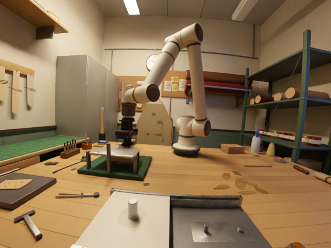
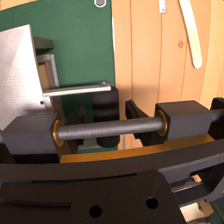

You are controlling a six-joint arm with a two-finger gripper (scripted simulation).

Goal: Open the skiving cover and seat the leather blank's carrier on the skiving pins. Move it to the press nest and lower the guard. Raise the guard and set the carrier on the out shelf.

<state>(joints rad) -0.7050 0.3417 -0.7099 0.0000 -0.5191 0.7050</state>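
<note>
A black ribbed knob stands at the end of a thin metal arm on the press guard. The guard is a brushed metal plate lying flat over the nest on the green base. Under its edge I see a strip of the tan carrier in its frame. My gripper hangs straight down at the guard's far edge, with the knob between its fingers. The skiving station lies at the table's near edge, its white cover open flat beside two bare pins. The gripper is open and holds nothing.
A dark tray holding a leather piece sits at the left of the table. A hammer and another tool lie near it. A block of punches stands left of the press. Leather scraps lie to the right. Green shelving stands at the right.
</note>
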